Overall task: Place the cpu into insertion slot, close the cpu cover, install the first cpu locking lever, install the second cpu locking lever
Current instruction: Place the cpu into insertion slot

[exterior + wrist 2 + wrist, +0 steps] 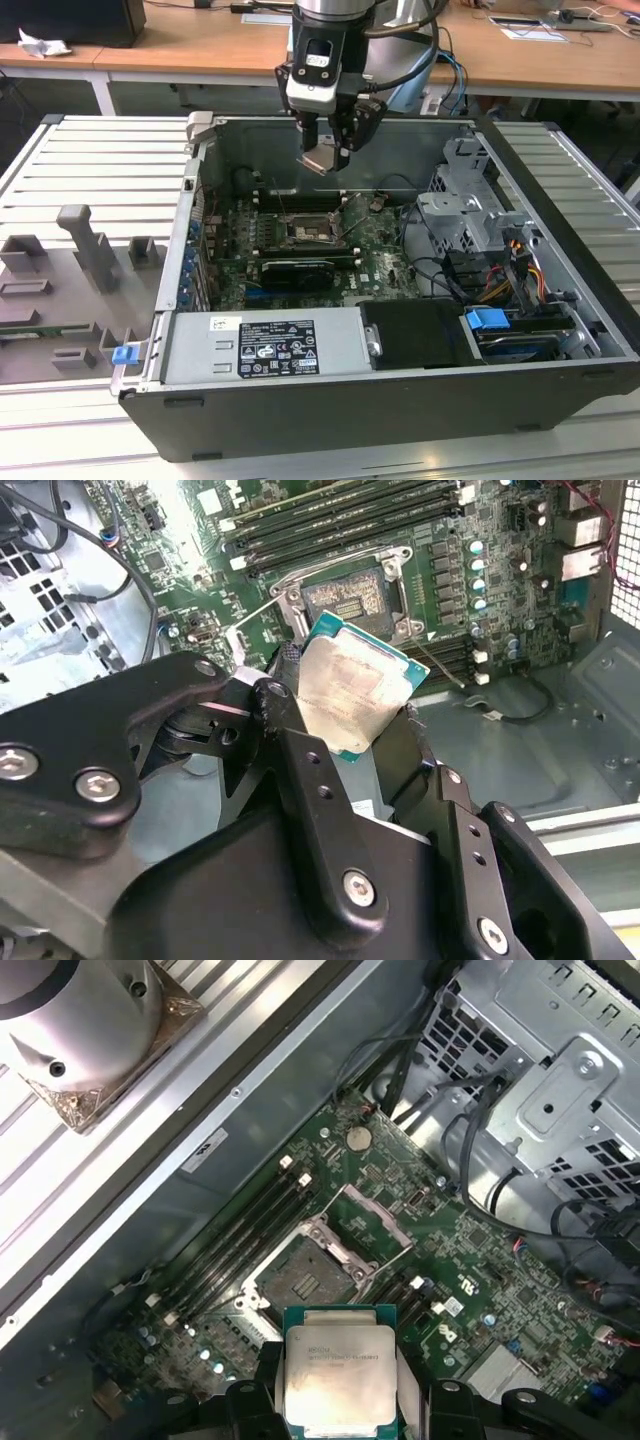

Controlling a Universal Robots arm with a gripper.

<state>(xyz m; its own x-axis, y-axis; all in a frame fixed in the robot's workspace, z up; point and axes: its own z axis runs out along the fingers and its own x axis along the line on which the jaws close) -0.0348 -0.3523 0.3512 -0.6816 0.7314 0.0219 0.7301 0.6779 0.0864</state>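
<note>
The gripper (326,152) hangs over the open computer case (350,425). Its fingers (300,750) are drawn in to the chip's width and clamp the cpu (352,688) by two opposite edges. The cpu is tilted, its dull metal face showing in both wrist views, and it is held in the air above the motherboard (470,1260). The insertion slot (303,1278) lies uncovered below it, apart from the chip.

cpu (322,161) in end effector (327,150) (over motherboard (385,258))
</note>
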